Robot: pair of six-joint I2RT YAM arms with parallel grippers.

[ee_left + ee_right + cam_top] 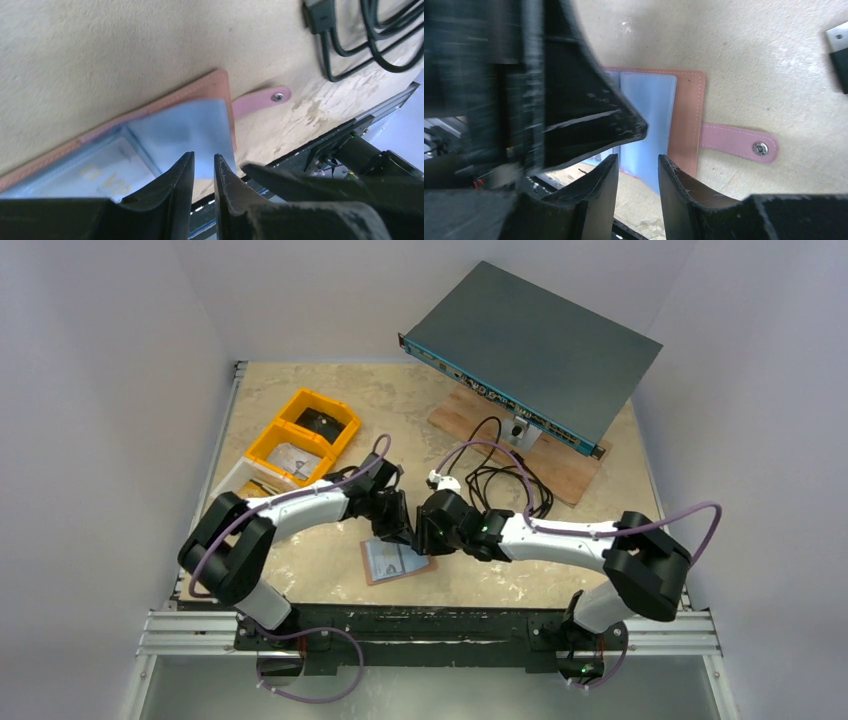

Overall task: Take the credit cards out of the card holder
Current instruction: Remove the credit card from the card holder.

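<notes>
The card holder lies open on the table near the front edge, pale blue-grey inside up, tan leather rim showing. Its pink strap with the snap stud sticks out to the side. A pale card with faint yellow print sits in a clear sleeve; a blue sleeve page is raised. No dark card shows. My left gripper is slightly open and empty just above the sleeve page. My right gripper is open and empty over the holder's right end, close to the left fingers.
Yellow bins stand at the back left. A grey electronics box rests on a wooden board at the back right, with black cables in front of it. The metal rail runs along the front edge.
</notes>
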